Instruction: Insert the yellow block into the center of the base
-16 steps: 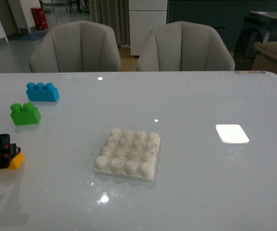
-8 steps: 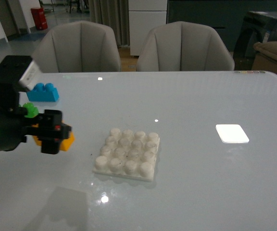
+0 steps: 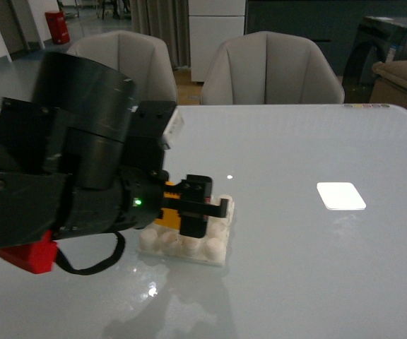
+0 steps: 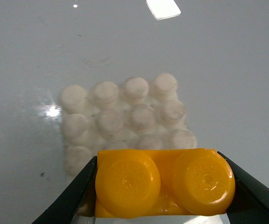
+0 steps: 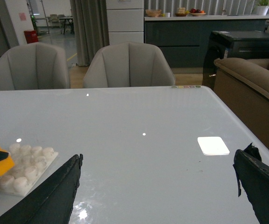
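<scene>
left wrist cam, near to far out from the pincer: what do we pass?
Nearest first: yellow block, gripped in the left pincer → base → white patch at the far edge of the picture.

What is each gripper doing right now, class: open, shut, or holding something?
Left gripper: shut on the yellow block, just above the base.
Right gripper: open, holding nothing.
</scene>
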You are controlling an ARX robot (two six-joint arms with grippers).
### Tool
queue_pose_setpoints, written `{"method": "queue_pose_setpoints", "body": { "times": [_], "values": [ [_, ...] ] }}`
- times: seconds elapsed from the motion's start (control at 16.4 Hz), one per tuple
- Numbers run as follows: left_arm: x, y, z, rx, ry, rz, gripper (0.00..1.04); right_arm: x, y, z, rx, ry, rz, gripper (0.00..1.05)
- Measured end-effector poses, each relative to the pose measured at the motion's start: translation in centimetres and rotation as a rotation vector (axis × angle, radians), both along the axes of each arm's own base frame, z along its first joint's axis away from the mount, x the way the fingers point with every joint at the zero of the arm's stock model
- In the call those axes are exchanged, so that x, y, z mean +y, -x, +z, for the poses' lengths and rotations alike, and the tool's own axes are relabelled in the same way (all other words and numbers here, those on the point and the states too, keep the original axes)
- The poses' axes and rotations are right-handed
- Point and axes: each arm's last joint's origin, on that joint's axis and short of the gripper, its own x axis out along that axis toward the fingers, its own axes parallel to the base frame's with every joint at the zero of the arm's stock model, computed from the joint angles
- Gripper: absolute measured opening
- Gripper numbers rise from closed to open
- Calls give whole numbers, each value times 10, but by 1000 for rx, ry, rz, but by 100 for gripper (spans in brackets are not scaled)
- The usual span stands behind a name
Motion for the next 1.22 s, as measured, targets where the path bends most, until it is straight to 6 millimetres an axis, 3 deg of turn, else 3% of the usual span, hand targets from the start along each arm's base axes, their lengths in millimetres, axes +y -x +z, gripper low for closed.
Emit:
{"method": "queue_pose_setpoints", "body": {
  "times": [0.06, 0.24, 1.22],
  "values": [
    [-16, -13, -9, 20, 0, 11, 64, 0, 0, 0, 0, 0, 0, 98],
    [-16, -29, -16, 34, -11, 63, 64, 0, 0, 0, 0, 0, 0, 98],
    [-23, -22, -28, 30, 4, 95, 64, 0, 0, 0, 0, 0, 0, 98]
  ]
}}
